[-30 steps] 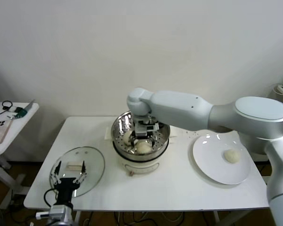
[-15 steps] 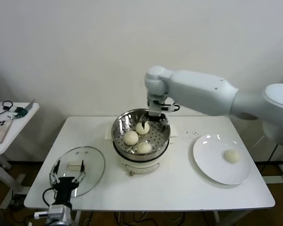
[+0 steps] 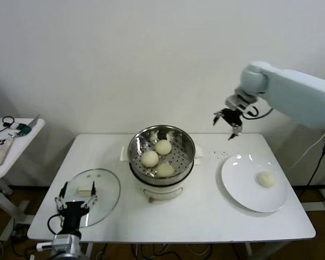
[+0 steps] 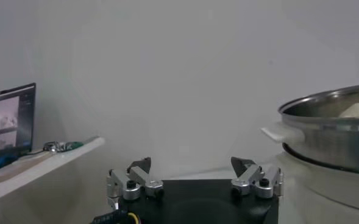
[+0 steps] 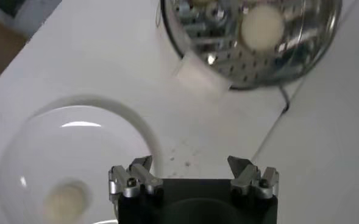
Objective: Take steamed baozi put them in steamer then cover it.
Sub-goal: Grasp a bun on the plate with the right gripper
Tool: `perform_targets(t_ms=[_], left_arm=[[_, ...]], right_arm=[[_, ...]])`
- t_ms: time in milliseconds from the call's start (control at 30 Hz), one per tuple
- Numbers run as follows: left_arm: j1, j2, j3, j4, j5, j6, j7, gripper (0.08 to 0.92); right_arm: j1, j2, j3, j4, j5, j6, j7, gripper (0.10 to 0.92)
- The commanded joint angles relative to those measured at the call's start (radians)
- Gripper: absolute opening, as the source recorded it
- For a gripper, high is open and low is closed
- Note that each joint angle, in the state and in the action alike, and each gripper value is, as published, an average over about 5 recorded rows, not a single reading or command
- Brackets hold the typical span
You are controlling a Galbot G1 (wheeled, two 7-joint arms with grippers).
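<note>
Our right gripper [image 3: 228, 124] hangs in the air between the steamer [image 3: 162, 155] and the plate [image 3: 254, 182], its fingers [image 5: 134, 176] spread wide and holding nothing. Our left gripper [image 3: 75, 207] is parked low at the table's [image 3: 195, 216] near edge beside the lid [image 3: 90, 195], fingers [image 4: 133, 179] just as wide and empty. We count four buns: three buns [image 3: 157, 156] sit in the steamer basket and one bun [image 3: 266, 179] lies on the plate. There is one steamer, one glass lid lying flat on the table, one plate. We can read no writing anywhere.
</note>
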Motion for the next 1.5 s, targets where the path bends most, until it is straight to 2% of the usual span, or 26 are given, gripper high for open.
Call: perform_targets(t_ms=[33, 300, 733, 1033, 1500], left_arm=[[0.001, -0.002, -0.001, -0.006, 0.000, 0.003, 0.000, 0.823], [0.004, -0.009, -0.001, -0.003, 0.007, 0.006, -0.001, 0.823], [0.005, -0.022, 0.000, 0.004, 0.014, 0.012, -0.004, 0.823], [0.005, -0.021, -0.003, 0.008, 0.017, 0.015, -0.005, 0.823], [0.006, -0.022, -0.003, 0.009, 0.017, 0.015, -0.006, 0.823]], right_arm=[[-0.288, -0.235, 0.226, -0.015, -0.124, -0.124, 0.019, 0.823], [-0.548, -0.240, 0.466, -0.101, -0.221, -0.162, 0.022, 0.823], [-0.626, -0.080, 0.648, -0.337, -0.397, -0.066, 0.001, 0.823], [-0.633, 0.002, 0.679, -0.416, -0.421, -0.050, -0.004, 0.823], [-0.639, 0.029, 0.697, -0.457, -0.451, -0.036, -0.011, 0.823]])
